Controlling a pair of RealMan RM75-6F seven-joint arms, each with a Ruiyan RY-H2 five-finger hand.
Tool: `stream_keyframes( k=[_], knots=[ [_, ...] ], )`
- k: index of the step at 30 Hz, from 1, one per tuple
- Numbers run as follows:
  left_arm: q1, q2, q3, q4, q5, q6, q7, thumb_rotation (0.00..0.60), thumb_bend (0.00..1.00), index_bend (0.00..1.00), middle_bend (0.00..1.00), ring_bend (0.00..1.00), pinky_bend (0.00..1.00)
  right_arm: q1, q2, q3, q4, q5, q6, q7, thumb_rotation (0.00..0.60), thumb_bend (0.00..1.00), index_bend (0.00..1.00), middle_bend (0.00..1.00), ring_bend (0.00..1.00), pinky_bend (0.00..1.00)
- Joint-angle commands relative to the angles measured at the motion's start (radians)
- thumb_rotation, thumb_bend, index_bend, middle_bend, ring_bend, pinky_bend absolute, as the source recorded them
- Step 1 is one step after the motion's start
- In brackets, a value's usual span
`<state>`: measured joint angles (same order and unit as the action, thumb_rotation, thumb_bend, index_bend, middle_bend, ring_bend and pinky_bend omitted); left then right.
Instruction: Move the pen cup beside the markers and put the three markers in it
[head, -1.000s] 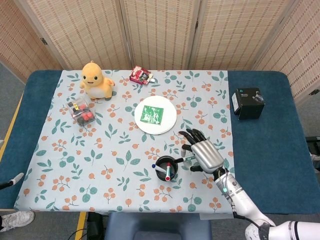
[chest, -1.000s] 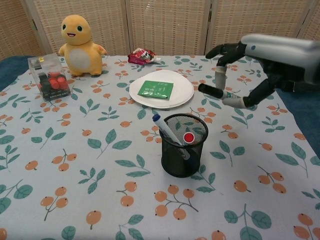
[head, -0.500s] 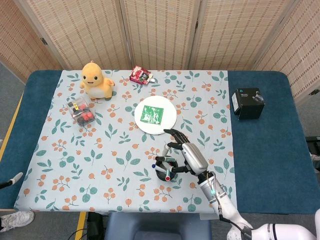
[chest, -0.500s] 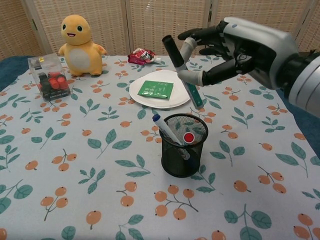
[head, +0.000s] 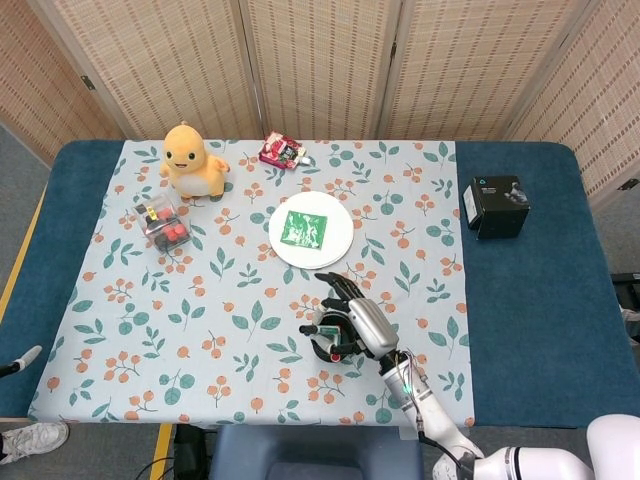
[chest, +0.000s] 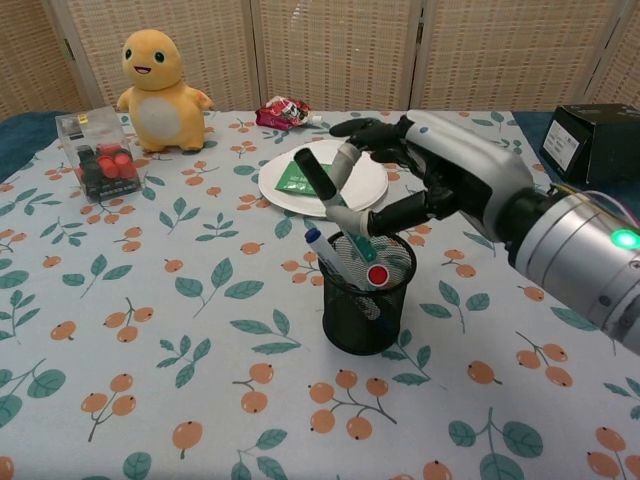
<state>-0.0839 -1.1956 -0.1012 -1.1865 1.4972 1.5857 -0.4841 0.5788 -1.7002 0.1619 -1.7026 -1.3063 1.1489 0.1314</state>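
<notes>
Last marker going in. Right hand grasps green marker, tilted, tip inside pen cup at desk centre, two markers already in. Next: let go, lift toward 12 o'clock. Left hand unseen.

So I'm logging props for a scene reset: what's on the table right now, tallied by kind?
Markers: 3 (blue-capped and red-capped in the pen cup, one held by the right robot hand)
Pen cup: 1
White plate: 1
Green packet: 1
Yellow plush toy: 1
Clear box: 1
Red snack wrapper: 1
Black box: 1
Total: 10
</notes>
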Motion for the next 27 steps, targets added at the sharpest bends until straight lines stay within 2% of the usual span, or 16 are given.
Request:
stream_keyframes(
  k=[1,3,4,8,14,17,20,24,27],
  knots=[
    [0.001,0.001,0.000,0.000,-0.001,0.000,-0.001,0.600,0.02,0.00,0.00,0.00,0.24,-0.005,0.019,-0.023,0.031,-0.009,-0.034,0.023,0.600,0.28,0.27,0.00,0.00,0.00],
    [0.001,0.002,0.000,-0.003,-0.002,-0.003,-0.001,0.600,0.02,0.00,0.00,0.00,0.24,-0.007,0.037,-0.028,0.035,-0.017,-0.043,0.037,0.600,0.24,0.08,0.00,0.00,0.00],
    [0.002,0.003,0.001,-0.004,-0.001,-0.003,-0.001,0.600,0.02,0.00,0.00,0.00,0.24,-0.009,0.048,-0.029,0.036,-0.025,-0.043,0.044,0.600,0.22,0.02,0.00,0.00,0.00],
    [0.002,0.003,0.001,-0.007,0.003,0.002,0.002,0.600,0.02,0.00,0.00,0.00,0.24,-0.029,0.127,-0.034,0.018,-0.078,-0.016,0.073,0.600,0.16,0.00,0.00,0.00,0.00],
    [0.003,0.005,0.005,-0.013,0.014,0.011,0.011,0.600,0.02,0.00,0.00,0.00,0.24,-0.084,0.351,-0.069,-0.067,-0.170,0.043,0.097,0.600,0.10,0.00,0.00,0.00,0.00],
    [0.006,0.008,0.006,-0.021,0.020,0.023,0.021,0.600,0.02,0.00,0.00,0.00,0.24,-0.131,0.499,-0.104,-0.069,-0.228,0.104,-0.022,0.600,0.10,0.00,0.00,0.00,0.00],
    [0.006,0.012,0.009,-0.032,0.026,0.025,0.038,0.600,0.02,0.00,0.00,0.00,0.24,-0.210,0.602,-0.124,-0.075,-0.201,0.191,-0.229,0.600,0.12,0.00,0.00,0.00,0.00],
    [-0.002,0.016,0.015,-0.050,0.033,0.010,0.066,0.600,0.02,0.00,0.00,0.00,0.24,-0.317,0.616,-0.123,-0.060,-0.114,0.324,-0.423,0.600,0.14,0.00,0.00,0.00,0.00],
    [-0.007,0.019,0.018,-0.062,0.038,0.003,0.077,0.600,0.02,0.00,0.00,0.00,0.24,-0.380,0.592,-0.125,-0.022,-0.063,0.389,-0.463,0.600,0.14,0.00,0.00,0.00,0.00]
  ],
)
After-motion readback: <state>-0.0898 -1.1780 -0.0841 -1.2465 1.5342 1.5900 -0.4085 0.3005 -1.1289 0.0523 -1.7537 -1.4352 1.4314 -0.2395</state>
